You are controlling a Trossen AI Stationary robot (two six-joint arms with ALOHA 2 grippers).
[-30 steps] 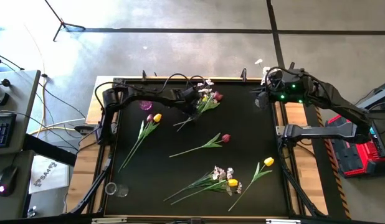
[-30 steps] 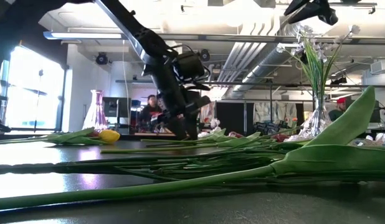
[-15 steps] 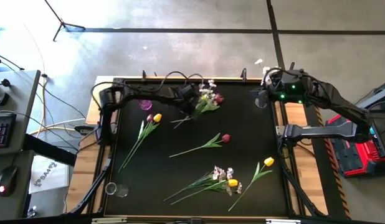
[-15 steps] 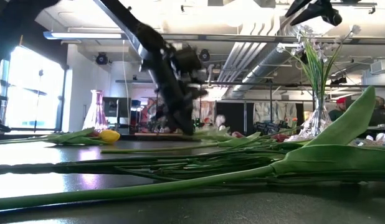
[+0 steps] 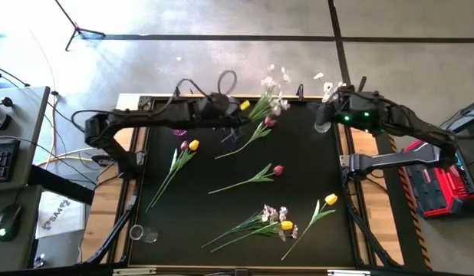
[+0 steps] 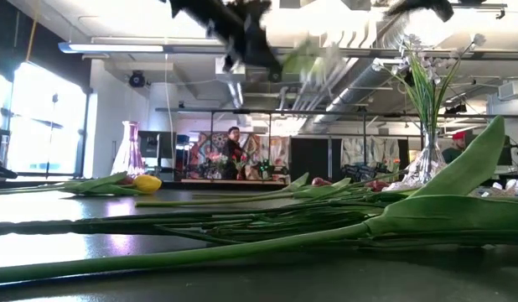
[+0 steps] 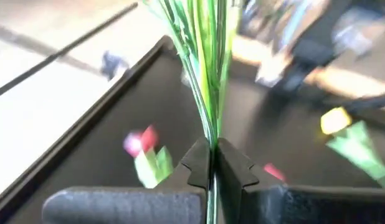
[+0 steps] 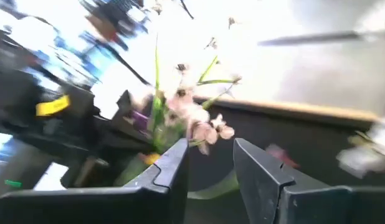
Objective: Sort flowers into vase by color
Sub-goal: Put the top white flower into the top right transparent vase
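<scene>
White spray [image 5: 274, 92] is held above the desk's [image 5: 222, 215] far edge, stems clamped between the closed fingers of the left hand [image 7: 212, 163]; its long axis runs from that hand toward the right arm. The right hand [image 8: 211, 163], fingers parted and empty, hovers near the clear vase [image 5: 323, 123], which stands right of the blossoms.

Place: robotics lab or workshop | Signs: bare concrete floor [image 5: 222, 65], exposed ceiling ducts [image 6: 351, 59], keyboard [image 5: 1, 159] on side desk, person [image 6: 234, 151] standing far behind the table [image 5: 314, 176]
</scene>
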